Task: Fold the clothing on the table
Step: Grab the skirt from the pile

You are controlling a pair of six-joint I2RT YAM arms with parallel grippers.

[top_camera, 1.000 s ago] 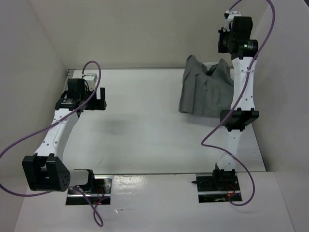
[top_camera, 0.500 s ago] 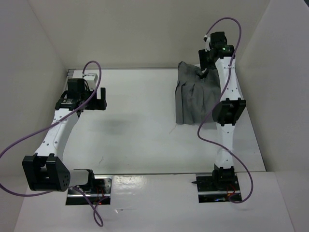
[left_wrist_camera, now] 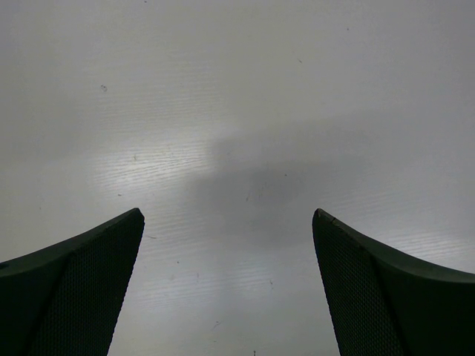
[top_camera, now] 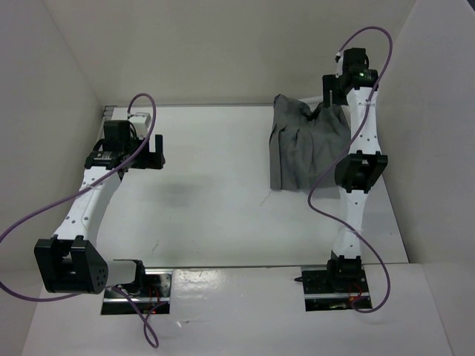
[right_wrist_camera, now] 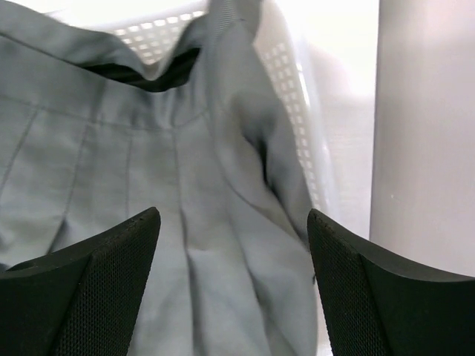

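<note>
The clothing, a grey pleated skirt, lies rumpled at the back right of the white table. Its far end is bunched up under my right gripper. In the right wrist view that gripper stands open just above the pleats, with nothing between its fingers. The skirt's upper edge hangs over a white mesh basket. My left gripper hovers open over the left part of the table, far from the skirt. In the left wrist view it has only bare tabletop below it.
White walls enclose the table; the right one stands close beside the basket and my right arm. Purple cables loop off both arms. The arm bases sit at the near edge.
My right gripper has come down toward the table, opened and let go of the skirt. The skirt has shifted a little left and settled. The left arm has not moved.
</note>
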